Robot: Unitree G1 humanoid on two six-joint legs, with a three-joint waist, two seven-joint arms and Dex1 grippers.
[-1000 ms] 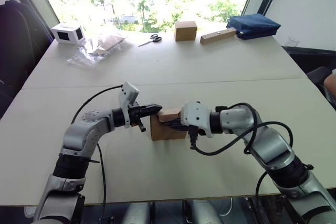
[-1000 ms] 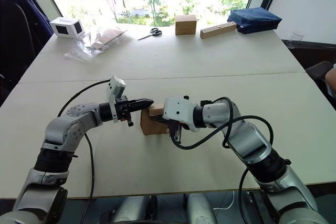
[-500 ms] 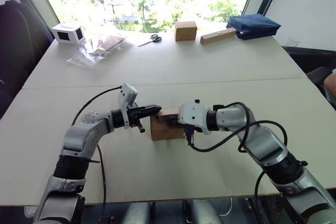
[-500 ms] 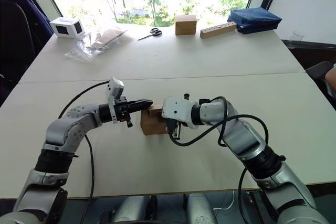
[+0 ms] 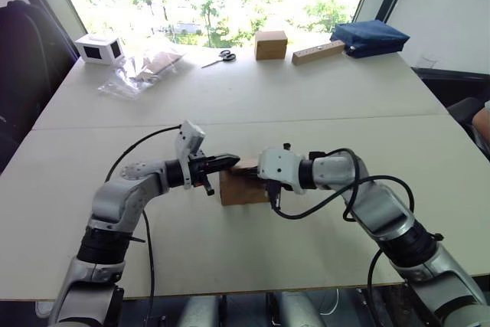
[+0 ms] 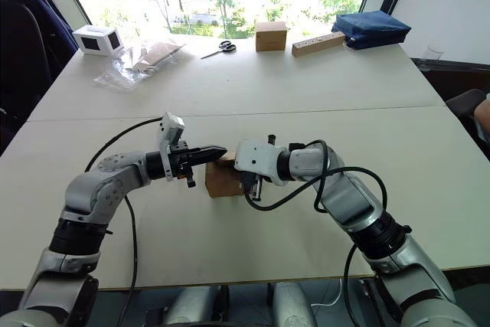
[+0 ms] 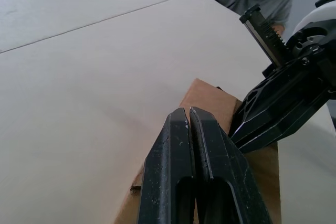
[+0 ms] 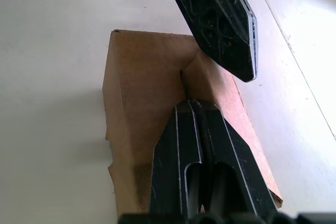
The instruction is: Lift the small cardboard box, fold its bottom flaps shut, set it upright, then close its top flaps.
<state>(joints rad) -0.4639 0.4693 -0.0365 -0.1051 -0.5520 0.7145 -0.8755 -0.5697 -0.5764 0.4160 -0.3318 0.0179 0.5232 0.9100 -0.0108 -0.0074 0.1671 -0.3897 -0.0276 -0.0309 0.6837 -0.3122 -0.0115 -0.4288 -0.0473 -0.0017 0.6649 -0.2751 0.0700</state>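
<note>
A pale bench [image 5: 321, 112] stands under a bright window. The small cardboard box [image 5: 239, 188] sits on it near the front edge, about midway along, resting on the surface rather than lifted. Both robot arms meet over it.

The left hand [image 5: 234, 158] reaches in from the left with its two black fingers pressed together, gripping nothing, its tip over the box's top. The right hand [image 8: 195, 109] comes from the other side, fingers also closed on nothing, pushing down on the top of the box where the top flaps [image 8: 157, 85] meet at a seam.

My reading is that the task is late on: the box seems to stand upright and the far top flap still stands up at a slant, so the closing looks not yet finished. Whether the bottom flaps are properly shut cannot be seen. What appears left is pressing the last flap fully down or tucking it.

Nothing can be seen inside the box. Along the far edge lie another cardboard cube [image 5: 270, 44], a long wooden block [image 5: 317, 53], scissors [image 5: 222, 57], a dark blue pouch [image 5: 369, 37], a crumpled clear plastic bag [image 5: 142, 69] with something brown inside, and a small white box [image 5: 98, 49].
</note>
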